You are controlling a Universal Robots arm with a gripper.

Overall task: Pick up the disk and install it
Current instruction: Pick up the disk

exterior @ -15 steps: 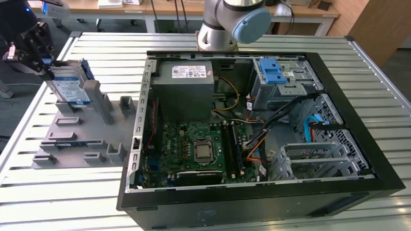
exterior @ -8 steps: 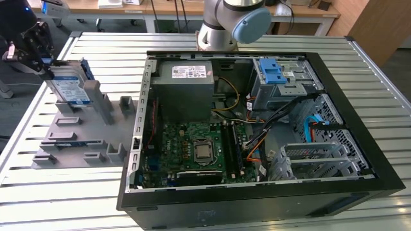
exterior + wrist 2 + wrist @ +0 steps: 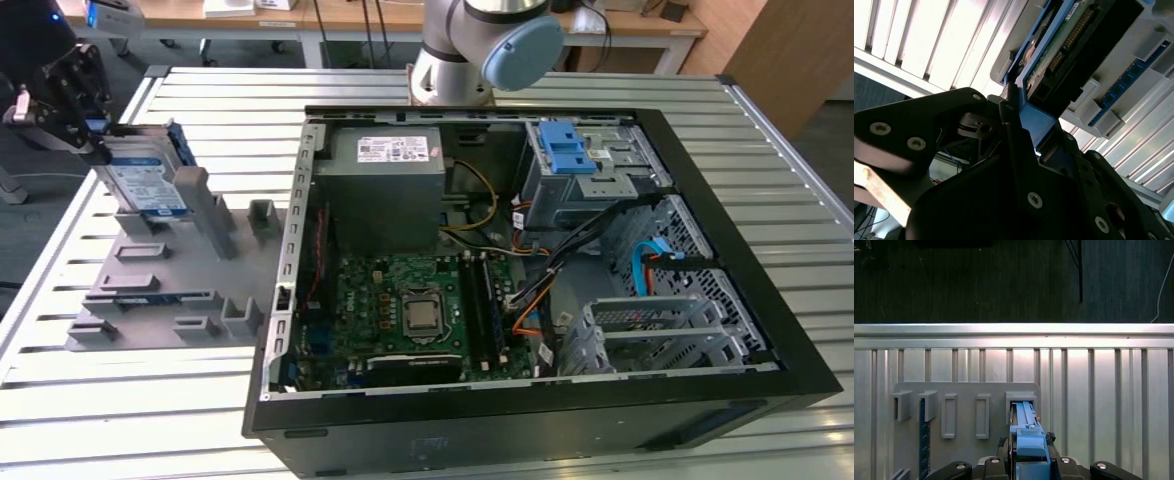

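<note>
On the slatted metal bench, the hand was opening around the blue-framed top of the disk. The disk stood on edge directly below the hand, its long axis seemingly upright, in 1 slot of the grey rack.

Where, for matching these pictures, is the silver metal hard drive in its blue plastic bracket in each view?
Exterior view: hard drive upright at this view's upper left, in the shared grey slotted plastic rack.
First wrist view: blue edge between the black jaws, in that rack.
Second wrist view: circuit-board face past the jaws, rack behind.
</note>
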